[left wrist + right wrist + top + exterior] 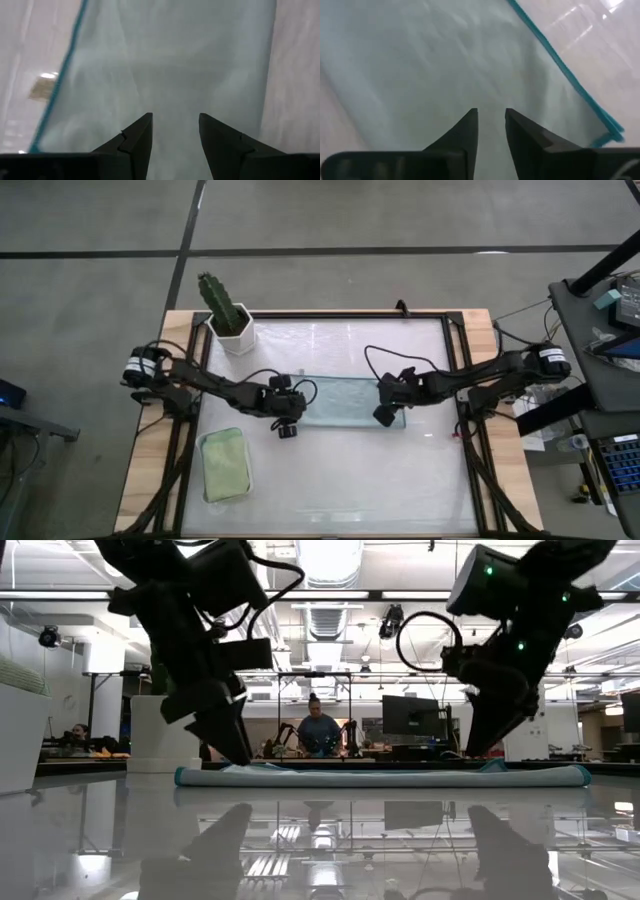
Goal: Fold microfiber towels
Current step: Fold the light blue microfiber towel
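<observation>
A pale blue towel (345, 400) with a teal hem lies flat at the middle of the table and shows in the low view as a thin band (400, 777). My left gripper (175, 117) stands open over its left end (238, 755), slanting down, with cloth showing between the fingers. My right gripper (491, 111) hangs narrowly open over the right end, fingertips a little above the cloth (478, 748). A folded sage green towel (226, 463) lies in the white tray (205, 442) at the near left. My left gripper's fingertips (243, 760) come down to the top of the pale blue towel near its left end (255, 769). I cannot tell whether they touch it. The cloth there lies flat on the table.
A cactus in a white pot (228, 315) stands at the far left corner. The shiny table top (350, 480) is bare in front of the towel. In the room beyond the table a person (320, 730) sits among desks and monitors.
</observation>
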`<state>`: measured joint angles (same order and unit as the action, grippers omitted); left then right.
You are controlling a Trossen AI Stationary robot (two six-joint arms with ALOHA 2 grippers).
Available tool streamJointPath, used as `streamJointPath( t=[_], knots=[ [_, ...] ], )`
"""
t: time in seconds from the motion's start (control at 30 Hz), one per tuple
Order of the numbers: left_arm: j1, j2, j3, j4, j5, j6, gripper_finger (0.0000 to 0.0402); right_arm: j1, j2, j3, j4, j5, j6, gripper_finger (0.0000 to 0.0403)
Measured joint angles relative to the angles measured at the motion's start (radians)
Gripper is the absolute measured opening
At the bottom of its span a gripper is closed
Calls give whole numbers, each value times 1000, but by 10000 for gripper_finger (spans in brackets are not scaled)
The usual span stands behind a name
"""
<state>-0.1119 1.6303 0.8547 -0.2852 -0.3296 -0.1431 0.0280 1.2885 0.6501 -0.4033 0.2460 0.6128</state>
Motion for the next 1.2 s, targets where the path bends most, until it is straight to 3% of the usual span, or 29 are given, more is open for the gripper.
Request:
streamJointPath(
  t=[0.3, 0.57, 0.87, 1.03, 1.2],
  knots=[
    [-19, 5, -7, -17, 28, -62, 146, -37, 72, -73, 142, 21, -36, 51],
    [-35, 24, -12, -37, 114, -141, 146, -52, 149, -63, 179, 88, -93, 47],
    [-73, 18, -8, -90, 197, -291, 146, -108, 122, -59, 252, 96, -290, 48],
    [-79, 19, 3, -98, 212, -293, 146, -131, 101, -16, 235, -5, -316, 50],
    [-79, 20, 8, -100, 197, -289, 146, -166, 84, 58, 71, -117, -228, 69]
  ],
)
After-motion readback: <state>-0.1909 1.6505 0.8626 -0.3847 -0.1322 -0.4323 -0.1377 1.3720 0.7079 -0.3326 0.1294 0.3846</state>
